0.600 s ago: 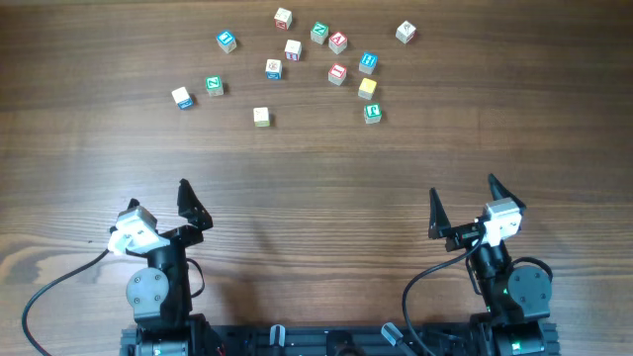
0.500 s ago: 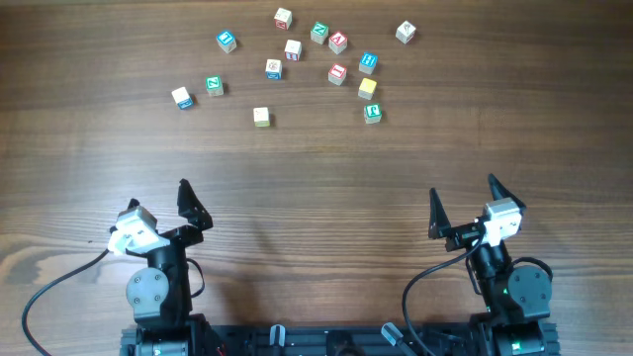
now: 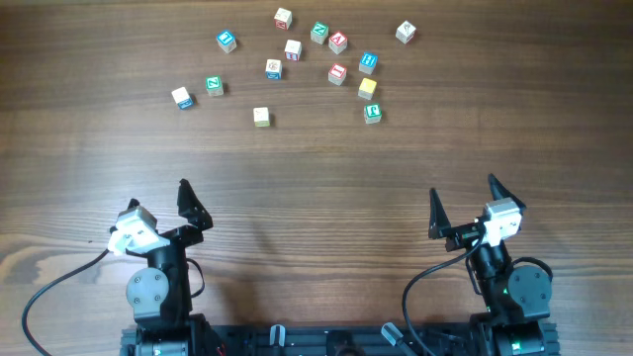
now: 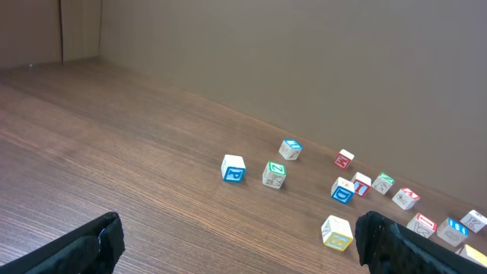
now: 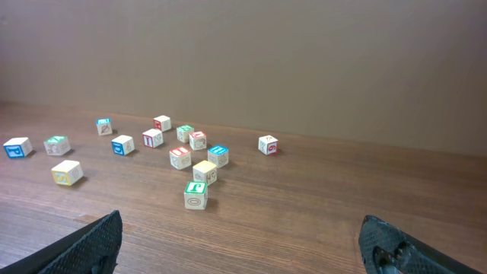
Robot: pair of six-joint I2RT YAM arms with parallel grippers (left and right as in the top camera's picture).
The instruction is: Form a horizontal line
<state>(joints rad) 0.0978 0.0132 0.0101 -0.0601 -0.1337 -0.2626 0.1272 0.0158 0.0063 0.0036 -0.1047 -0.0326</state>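
Nothing is shifting since the earlier frame. Left gripper (image 4: 240,228): sitting by the near edge, fingers spread wide, holding nothing. Right gripper (image 5: 240,224): likewise gaping, empty. Alphabet cubes (image 3: 293,47): lying scattered, mostly apart, near the far edge's middle, not yet forming a row.
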